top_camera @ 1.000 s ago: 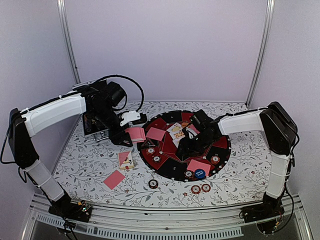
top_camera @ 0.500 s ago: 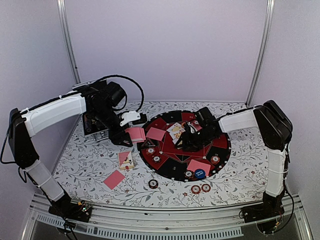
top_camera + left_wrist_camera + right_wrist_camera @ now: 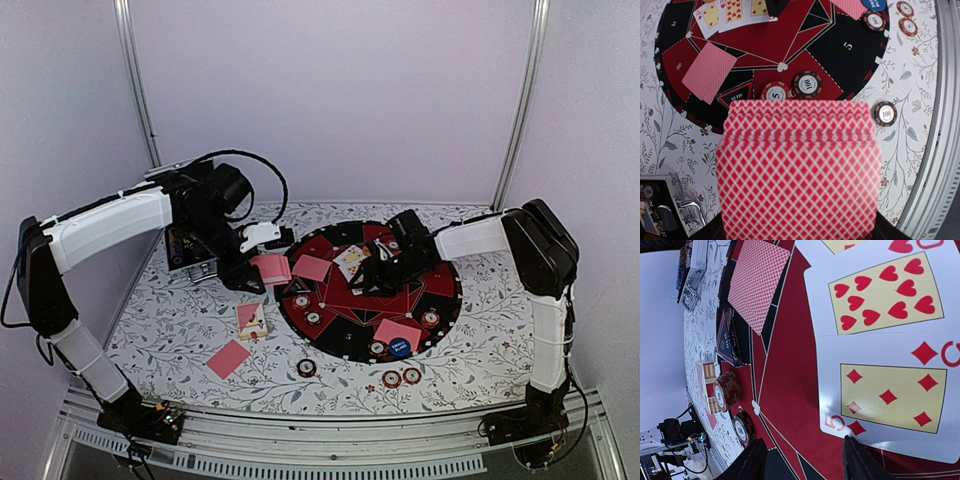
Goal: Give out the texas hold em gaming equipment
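Table: floral top (image 3: 180, 320), with the round red-and-black mat (image 3: 345, 335) in the middle.
Left gripper (image 3: 255, 275): clamped on the deck (image 3: 800, 170), pink backs up, just off the mat's left edge, ready for you to deal from.
Right gripper (image 3: 802, 462): fingers apart and empty, low over the face-up cards (image 3: 885, 395) at the mat's centre, probably to adjust one.
Chips (image 3: 807, 84): at the seats, a few off the mat near you.

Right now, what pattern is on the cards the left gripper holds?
Red-and-white diamond lattice on the card stack, clearest in the left wrist view.
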You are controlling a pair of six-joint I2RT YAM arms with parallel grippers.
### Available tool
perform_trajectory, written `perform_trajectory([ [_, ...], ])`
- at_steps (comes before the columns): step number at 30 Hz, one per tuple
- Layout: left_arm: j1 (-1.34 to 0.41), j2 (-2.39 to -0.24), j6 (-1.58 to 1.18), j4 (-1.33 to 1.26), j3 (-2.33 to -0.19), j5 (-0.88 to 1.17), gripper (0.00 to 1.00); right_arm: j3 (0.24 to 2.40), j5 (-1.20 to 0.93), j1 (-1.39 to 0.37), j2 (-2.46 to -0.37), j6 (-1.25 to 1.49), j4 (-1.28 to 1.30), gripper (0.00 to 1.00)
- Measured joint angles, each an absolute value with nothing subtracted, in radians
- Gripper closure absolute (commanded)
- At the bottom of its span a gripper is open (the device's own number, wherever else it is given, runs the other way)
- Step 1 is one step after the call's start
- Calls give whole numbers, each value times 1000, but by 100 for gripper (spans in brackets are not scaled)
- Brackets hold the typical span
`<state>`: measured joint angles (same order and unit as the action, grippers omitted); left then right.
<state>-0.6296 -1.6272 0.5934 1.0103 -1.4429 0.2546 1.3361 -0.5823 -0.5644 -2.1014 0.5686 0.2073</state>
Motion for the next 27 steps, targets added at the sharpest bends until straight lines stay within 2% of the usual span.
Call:
perform_trajectory([
  [6, -630, -1627, 593, 1010, -1443, 255, 100, 1303, -619, -565, -2061, 603, 180, 22],
  [11, -630, -1627, 593, 1009, -1443, 255, 100, 1265, -703, -601, -1921, 704, 72, 12],
  [17, -630, -1627, 593, 1009, -1443, 257, 100, 1300, -793, -719, -1885, 854, -107, 9],
  [27, -630, -1627, 593, 1008, -1443, 258, 100, 1377, -851, -810, -2003, 994, -226, 9],
])
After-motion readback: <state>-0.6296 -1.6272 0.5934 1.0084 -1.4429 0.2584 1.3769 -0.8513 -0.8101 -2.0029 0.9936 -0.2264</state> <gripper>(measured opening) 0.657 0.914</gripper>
